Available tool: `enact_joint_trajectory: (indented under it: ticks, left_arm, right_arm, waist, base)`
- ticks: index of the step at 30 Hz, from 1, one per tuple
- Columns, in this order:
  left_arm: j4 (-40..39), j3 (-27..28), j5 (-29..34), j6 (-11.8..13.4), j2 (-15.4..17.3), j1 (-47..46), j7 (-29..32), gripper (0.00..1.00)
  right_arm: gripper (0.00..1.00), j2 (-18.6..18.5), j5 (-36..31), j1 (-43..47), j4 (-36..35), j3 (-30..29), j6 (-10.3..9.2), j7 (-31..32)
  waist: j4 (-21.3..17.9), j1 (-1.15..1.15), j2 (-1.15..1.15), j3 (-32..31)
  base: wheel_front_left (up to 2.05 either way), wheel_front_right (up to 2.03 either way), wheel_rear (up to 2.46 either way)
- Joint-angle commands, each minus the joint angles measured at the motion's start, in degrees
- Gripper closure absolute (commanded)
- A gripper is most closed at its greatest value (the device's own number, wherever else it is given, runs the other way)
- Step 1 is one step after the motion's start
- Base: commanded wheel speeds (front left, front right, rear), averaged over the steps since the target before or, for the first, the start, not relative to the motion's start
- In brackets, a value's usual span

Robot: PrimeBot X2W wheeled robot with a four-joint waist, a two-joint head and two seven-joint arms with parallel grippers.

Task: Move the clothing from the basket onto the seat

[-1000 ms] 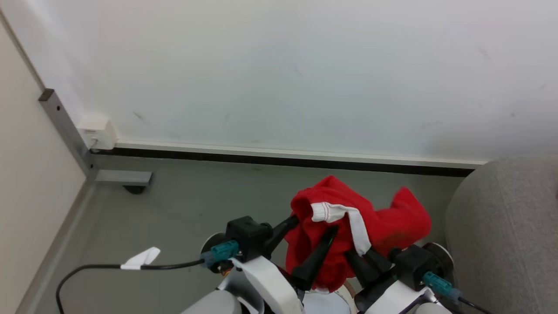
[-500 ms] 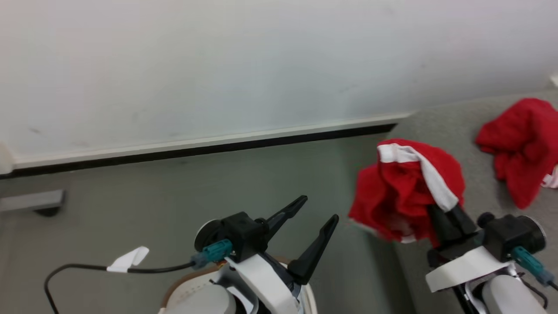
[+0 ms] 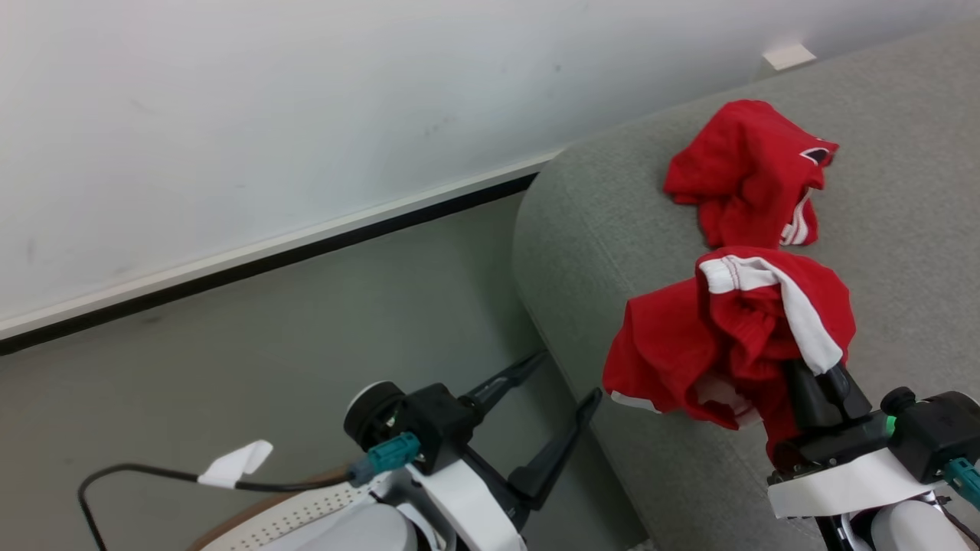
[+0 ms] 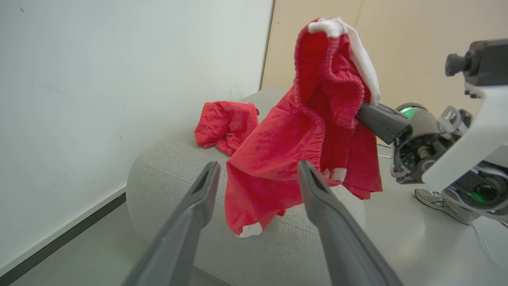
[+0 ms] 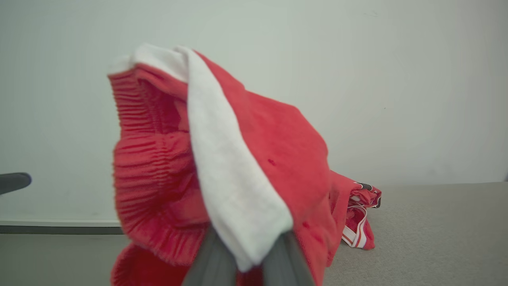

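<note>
Placing step: R grip (image 3: 815, 379) was clamped on garment (image 3: 712, 344) over seat (image 3: 605, 229); L grip (image 3: 566, 375) apart. Next prob: release, 6 o'clock of 2nd garment (image 3: 739, 172).

White arm shells (image 3: 467, 501), teal connectors (image 3: 392, 451), black cable (image 3: 306, 484), dark-fingered left tool (image 3: 567, 374)

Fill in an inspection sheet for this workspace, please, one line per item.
Surface: seat, grey, padded, partly covered.
Job's things: lying garment crumpled on the seat; held garment hanging above the seat's near edge; basket low beside the left arm.
Clutter: nothing seen.
Grippers: left gripper open, empty, over the floor; right gripper shut on the held garment.
Cables: black cable with a white tag, loose near the basket.
Surroundings: white wall, grey floor, a shoe beyond the right arm.
</note>
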Motion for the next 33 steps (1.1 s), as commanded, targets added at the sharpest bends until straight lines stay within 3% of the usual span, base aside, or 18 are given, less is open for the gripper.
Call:
enact_joint_trajectory:
  ticks: [1,12,22,26,33]
  left_arm:
    - [0.47,-0.36,0.73,-0.13,-0.05,-0.22,-0.08,0.00]
    - [0.53,-1.74,1.74,-0.16,-0.82,-1.70,0.37,0.00]
    - [-1.65,0.25,2.09,1.07,2.77,-3.42,1.84,0.00]
    - [-3.00,1.75,2.20,1.71,4.01,-4.91,2.16,0.00]
    - [-4.12,3.16,2.83,2.21,4.96,-7.63,2.62,0.00]
  right_arm:
    - [1.00,-0.21,-0.36,0.62,-0.55,-0.42,-0.15,-0.18]
    - [1.00,-4.35,-1.63,-3.94,-5.10,-8.30,-0.15,-0.11]
    - [1.00,-12.54,-0.20,-14.09,-3.51,-20.59,-0.15,2.55]
    - [1.00,-14.48,0.06,-17.82,0.65,-25.35,-0.15,3.86]
    - [1.00,-17.92,-0.84,-21.72,15.14,-33.14,-0.15,6.63]
  waist:
    - [-1.41,0.00,0.00,0.70]
    - [1.36,0.00,0.00,4.46]
    - [7.34,0.00,0.00,14.91]
    - [9.56,0.00,0.00,19.20]
    - [13.61,0.00,0.00,24.67]
  base:
    - [0.00,0.00,0.00]
    - [0.00,0.00,0.00]
    - [0.00,0.00,0.00]
    - [0.00,0.00,0.00]
    - [0.00,0.00,0.00]
